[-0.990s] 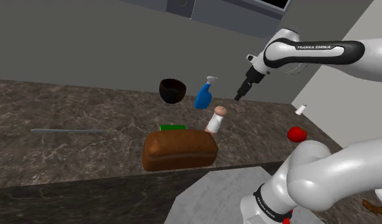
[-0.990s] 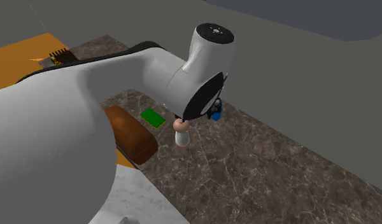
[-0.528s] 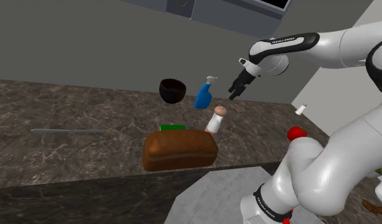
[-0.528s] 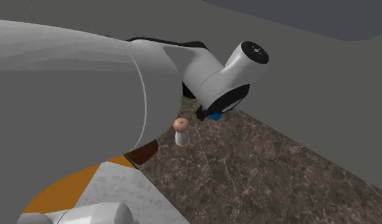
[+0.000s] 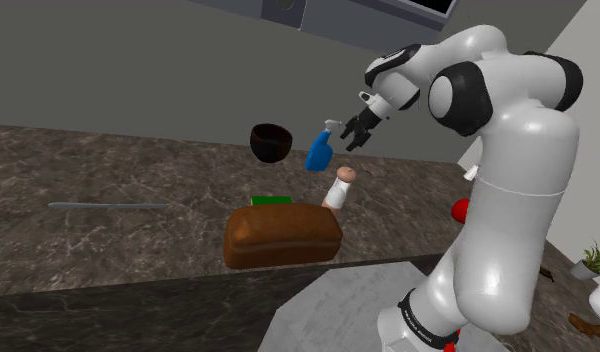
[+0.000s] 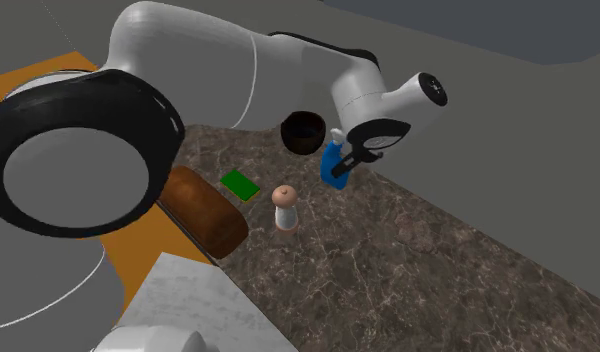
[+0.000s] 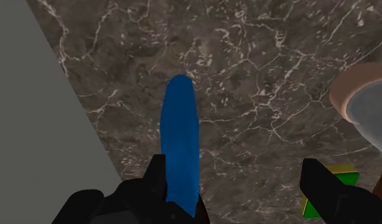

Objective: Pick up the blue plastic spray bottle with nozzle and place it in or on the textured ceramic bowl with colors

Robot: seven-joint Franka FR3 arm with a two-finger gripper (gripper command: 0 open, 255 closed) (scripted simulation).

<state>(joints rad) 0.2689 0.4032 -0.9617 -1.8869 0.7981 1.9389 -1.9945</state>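
One blue spray bottle (image 5: 319, 152) stands upright on the marbled dark counter (image 5: 138, 170), white nozzle (image 5: 333, 124) on top, near one dark bowl (image 5: 271, 141) that sits toward the shoulder view's left of it. The bowl's colours and texture are hard to make out; it reads almost black.

The end effector (image 5: 351, 135) hangs at the bottle's nozzle side. In the wrist view its two fingers (image 7: 155, 183) stand wide apart, and the bottle (image 7: 181, 143) rises between them, close against one finger and well apart from the other. It is not clasped. Whether that near finger touches the bottle cannot be told.

Also on the counter:
- one shaker (image 5: 339, 188) with a tan cap, cut off by the edge in the wrist view
- one brown loaf (image 5: 282, 237)
- one green flat piece (image 5: 272, 201), mostly hidden behind the loaf
- one long thin grey utensil (image 5: 106, 205), too slim to identify
- one red object (image 5: 460, 210), half covered by the white arm (image 5: 508, 230)

In the second exterior view the end effector (image 6: 345, 168) overlaps the bottle (image 6: 331, 160), hiding part of it
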